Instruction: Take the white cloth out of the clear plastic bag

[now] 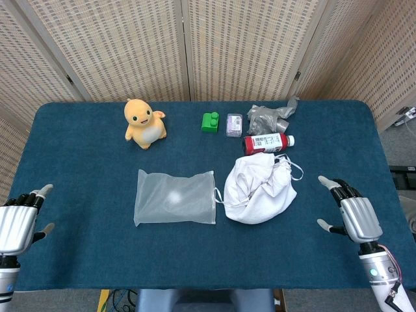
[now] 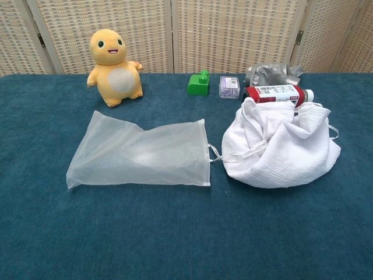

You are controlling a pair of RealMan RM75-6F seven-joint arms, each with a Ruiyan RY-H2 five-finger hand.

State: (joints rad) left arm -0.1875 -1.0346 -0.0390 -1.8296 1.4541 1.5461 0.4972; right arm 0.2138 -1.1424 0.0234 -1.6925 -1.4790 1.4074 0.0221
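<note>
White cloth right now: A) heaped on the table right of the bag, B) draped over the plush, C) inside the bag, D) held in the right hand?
A: the white cloth lies heaped on the table beside the flat clear plastic bag; both hands are empty and away.

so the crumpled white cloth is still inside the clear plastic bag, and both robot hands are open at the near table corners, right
Not quite. The crumpled white cloth lies outside, right of the flat clear plastic bag, as the chest view shows. The rest holds: in the head view the left robot hand and right robot hand are open at the near corners.
</note>
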